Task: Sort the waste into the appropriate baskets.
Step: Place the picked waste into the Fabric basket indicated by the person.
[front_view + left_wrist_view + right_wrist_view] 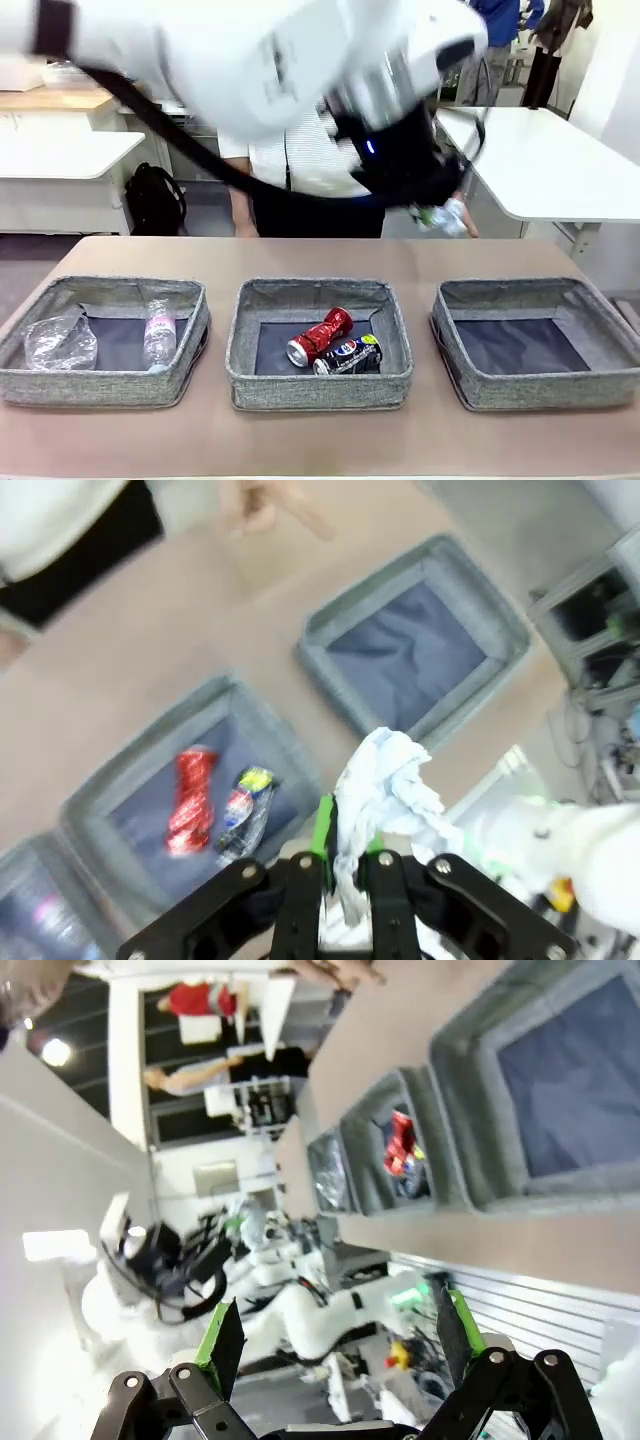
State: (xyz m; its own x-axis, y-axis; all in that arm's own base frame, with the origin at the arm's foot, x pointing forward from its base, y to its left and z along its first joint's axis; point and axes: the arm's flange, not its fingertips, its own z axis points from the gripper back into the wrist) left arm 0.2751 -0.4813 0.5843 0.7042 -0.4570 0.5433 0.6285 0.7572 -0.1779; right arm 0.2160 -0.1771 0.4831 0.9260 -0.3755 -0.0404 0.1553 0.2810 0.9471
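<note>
Three grey woven baskets sit in a row on the table. Left basket: clear plastic cup and small pink-labelled bottle. Middle basket: crushed red can lying against the dark blue Pepsi can. Right basket: nothing in it, dark bottom bare. Left gripper has its jaws closed on the crumpled white paper ball, which bulges out past the green pads; in the front view the arm reaches across the middle and the paper hangs high, above the table's far edge between the middle and right baskets, well clear of both. Right gripper is spread wide, holding nothing, off to the side. Judgement: plastics left, metal middle, so paper belongs in the right basket; step in hand is the carry to it. To do it well: bring the gripper over the centre of the bare dark floor, not the soft near wall, then lower before letting go, since so light a ball may drift or bounce out. Watch the person's hand near the far edge.
</note>
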